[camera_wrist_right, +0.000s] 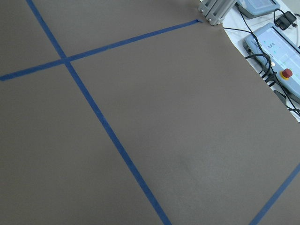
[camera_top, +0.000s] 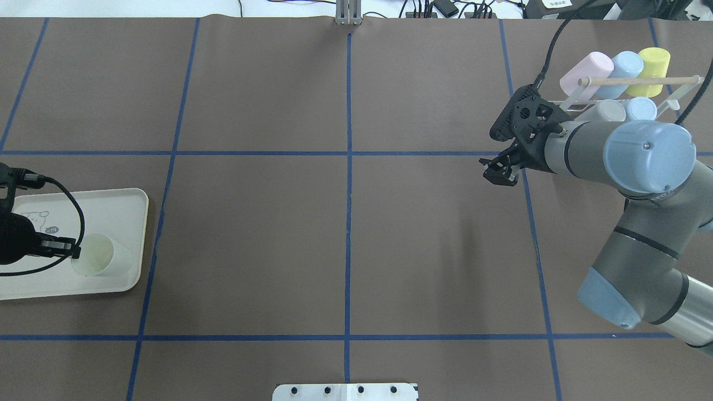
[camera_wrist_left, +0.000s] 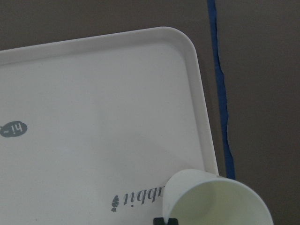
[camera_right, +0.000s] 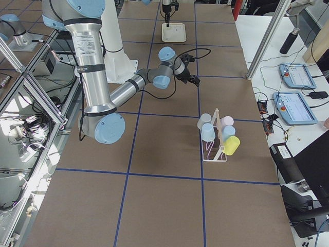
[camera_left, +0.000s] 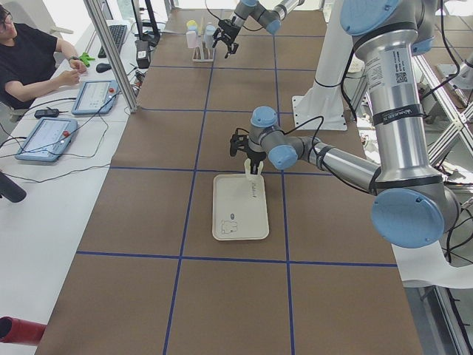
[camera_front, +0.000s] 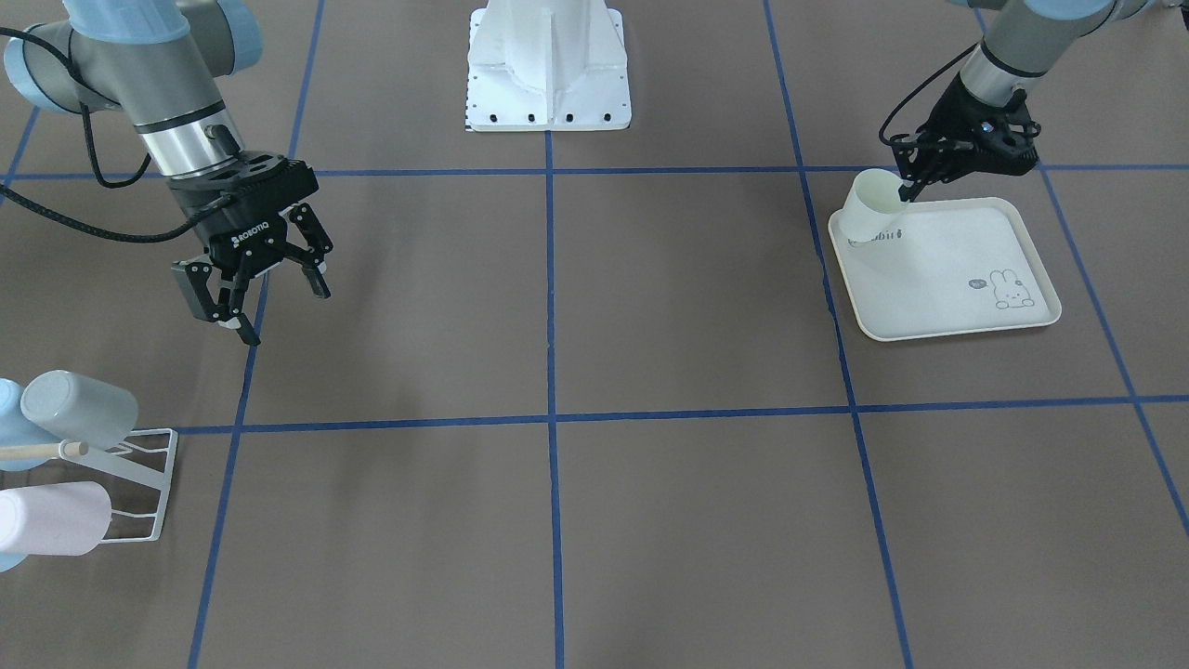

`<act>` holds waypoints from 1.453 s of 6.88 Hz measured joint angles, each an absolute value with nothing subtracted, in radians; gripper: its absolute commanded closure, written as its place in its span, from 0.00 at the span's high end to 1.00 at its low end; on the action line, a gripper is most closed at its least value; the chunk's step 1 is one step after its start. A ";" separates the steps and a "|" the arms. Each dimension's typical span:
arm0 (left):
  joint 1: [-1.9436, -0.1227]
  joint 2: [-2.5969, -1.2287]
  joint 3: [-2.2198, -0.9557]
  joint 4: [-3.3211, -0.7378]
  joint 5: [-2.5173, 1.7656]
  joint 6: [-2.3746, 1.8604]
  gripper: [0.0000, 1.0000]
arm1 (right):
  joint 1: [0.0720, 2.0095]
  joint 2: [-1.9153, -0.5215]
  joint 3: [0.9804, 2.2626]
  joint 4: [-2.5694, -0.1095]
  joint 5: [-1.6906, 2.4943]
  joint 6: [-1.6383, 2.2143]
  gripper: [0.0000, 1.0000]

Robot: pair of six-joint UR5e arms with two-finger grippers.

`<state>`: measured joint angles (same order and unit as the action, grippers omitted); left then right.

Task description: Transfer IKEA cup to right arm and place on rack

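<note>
Front view: left gripper (camera_front: 908, 186) clamped on rim of cup (camera_front: 868, 212), which is tilted over a corner of the rabbit tray (camera_front: 966, 327); right gripper (camera_front: 260, 302) spread wide, empty; rack (camera_front: 139, 472) well apart from cup. Overhead: right gripper near rack, which holds five other cups (camera_top: 626, 65). Left wrist: cup at tray corner, beside blue tape (camera_wrist_left: 220, 93).

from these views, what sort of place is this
Probably a robotics lab: a table gridded with blue tape, the left gripper holding a cup, and an operator at a bench with pendants.
</note>
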<state>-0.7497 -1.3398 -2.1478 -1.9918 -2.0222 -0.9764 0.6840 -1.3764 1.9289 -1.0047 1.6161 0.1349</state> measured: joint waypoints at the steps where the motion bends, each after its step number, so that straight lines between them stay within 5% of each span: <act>1: -0.781 -1.395 -2.196 -1.893 -2.030 -0.977 0.00 | 0.668 -1.376 1.921 -0.954 1.615 0.136 0.99; 6: -0.850 -1.788 -2.172 -1.779 -2.263 -1.151 0.00 | 0.483 -1.229 1.785 -0.615 1.613 0.415 0.99; 10: -0.849 -1.879 -2.025 -2.115 -2.467 -1.334 0.00 | 0.362 -1.173 1.758 -0.531 1.561 0.443 0.99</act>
